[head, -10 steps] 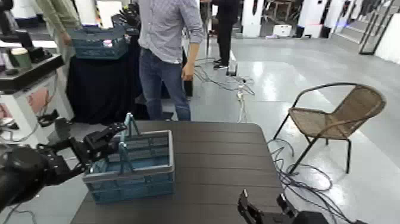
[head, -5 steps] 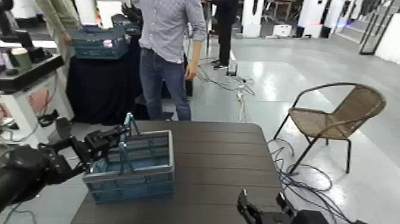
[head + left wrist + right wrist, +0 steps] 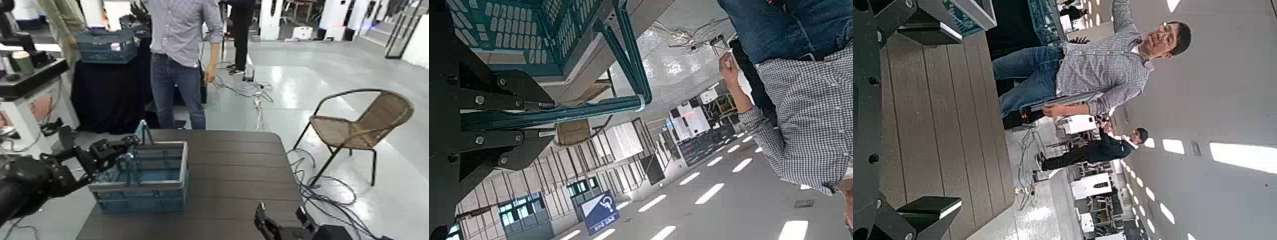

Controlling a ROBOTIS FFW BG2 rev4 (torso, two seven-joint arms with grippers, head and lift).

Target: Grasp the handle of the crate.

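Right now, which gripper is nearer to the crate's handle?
Left. The left gripper is closed on the handle; the right gripper hangs over the table's near right part, well away from it.

Black Arms, Bare Bolts

The left arm (image 3: pixel 29 180) is black, with a rounded, bulky segment behind the left gripper (image 3: pixel 133 142). Pale round screw heads dot that gripper's dark, angular plates. The right gripper (image 3: pixel 928 120) matches in black, its blocky, flat-faced tips beyond a dark body.
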